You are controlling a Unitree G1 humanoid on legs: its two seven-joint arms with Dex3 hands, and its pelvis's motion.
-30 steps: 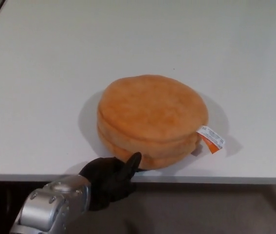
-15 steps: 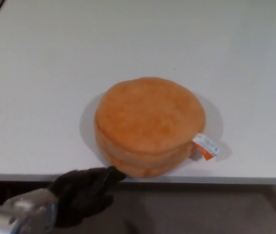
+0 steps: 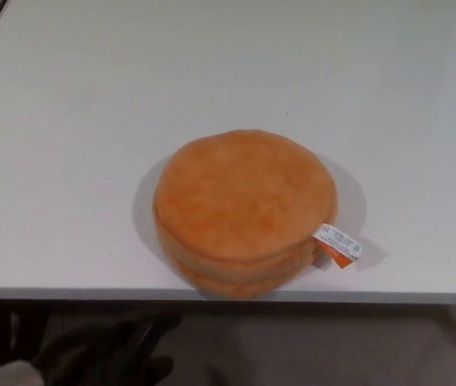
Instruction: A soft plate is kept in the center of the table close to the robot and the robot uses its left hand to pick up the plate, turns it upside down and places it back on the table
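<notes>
We see the soft plate lying flat at the table's near edge, overhanging slightly, perhaps for an easy grasp; our left hand hangs below, near-left, holding nothing. Whether its fingers are spread, we cannot tell.

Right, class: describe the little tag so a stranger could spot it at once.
Start at the white table and find the round orange plate near its front edge. On the plate's right side a small tag sticks out: white with print and an orange tip, the only printed thing there.
</notes>
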